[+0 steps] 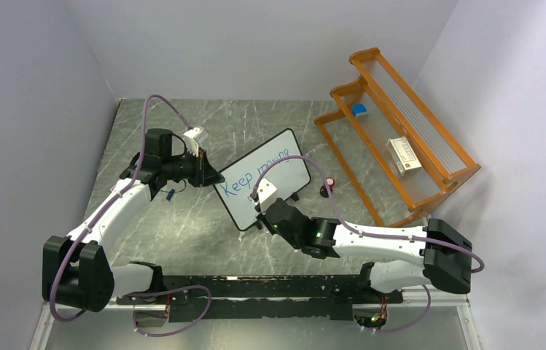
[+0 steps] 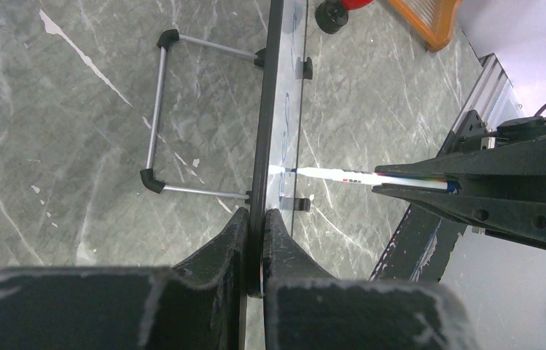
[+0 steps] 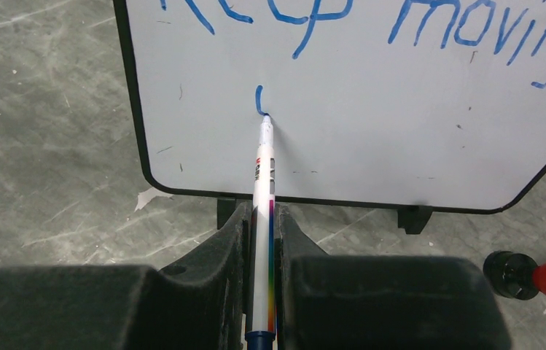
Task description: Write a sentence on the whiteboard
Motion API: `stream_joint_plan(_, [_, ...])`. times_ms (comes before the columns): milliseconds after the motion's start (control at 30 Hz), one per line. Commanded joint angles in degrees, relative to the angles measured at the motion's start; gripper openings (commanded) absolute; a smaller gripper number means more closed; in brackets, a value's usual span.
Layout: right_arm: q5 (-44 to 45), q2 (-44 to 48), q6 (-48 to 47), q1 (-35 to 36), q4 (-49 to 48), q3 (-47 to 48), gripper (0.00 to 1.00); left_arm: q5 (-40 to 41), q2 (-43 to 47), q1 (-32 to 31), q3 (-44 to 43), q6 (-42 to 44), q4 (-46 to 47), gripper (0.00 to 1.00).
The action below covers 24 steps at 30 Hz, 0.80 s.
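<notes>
Right hand (image 3: 261, 222) clamps a marker (image 3: 262, 171), whose tip touches the whiteboard (image 3: 401, 124) at a short blue stroke just below the sentence (image 1: 257, 173), which reads "Keep moving". Left hand (image 2: 256, 217) pinches the whiteboard's edge. The whiteboard stands on the table (image 1: 182, 226).

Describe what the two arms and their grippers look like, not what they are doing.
The left arm and right arm both have white shells on their long links, with black joints and bulky black bases. A mauve cable loops along each. A small green light glows on a right-arm joint. The left gripper and right gripper have matt black, wedge-shaped fingers with scuffed, whitish edges.
</notes>
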<state>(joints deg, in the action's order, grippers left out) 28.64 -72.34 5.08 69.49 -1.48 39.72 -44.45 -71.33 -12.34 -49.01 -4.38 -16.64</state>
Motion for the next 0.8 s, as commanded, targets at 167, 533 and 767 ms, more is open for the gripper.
stream_joint_plan(167, [3.74,1.56,-0.5,0.16,-1.1,-0.3,0.0,8.41,-2.52,-0.41,1.03,2.98,-4.27,0.05])
stream_joint_plan(533, [4.33,0.7,-1.65,0.19,-4.06,1.0,0.0,8.41,-2.32,-0.41,1.11,2.98,-4.27,0.05])
stream_joint_plan(767, [3.16,0.85,-1.77,0.19,-3.7,1.17,0.0,8.5,-2.3,-0.36,1.11,3.06,-4.32,0.05])
